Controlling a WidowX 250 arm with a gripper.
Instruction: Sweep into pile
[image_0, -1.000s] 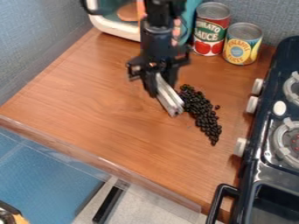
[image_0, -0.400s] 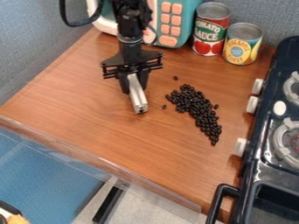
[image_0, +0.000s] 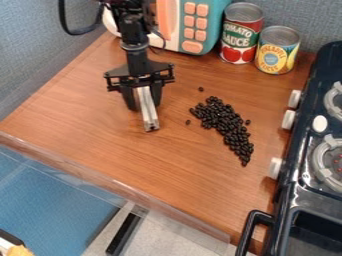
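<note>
Currently, gripper (image_0: 144, 105) is clamped on a pale bar (image_0: 149, 119), slanted downward, presumably as a sweeping edge. Dark beans (image_0: 228, 126) lie at its three o'clock, strung eleven-to-five; the gap likely leaves room for a gathering stroke.

you can read "tomato" in white capitals across the upper part of the label on the taller red can (image_0: 241, 32), with "sauce" in white capitals on the green patch right below it. on the shorter can (image_0: 277, 50) just beside it, you can make out "pineapple" in blue capitals on the yellow round of its label, and the smaller word under that seems to be "slices", though it is blurred.
</note>
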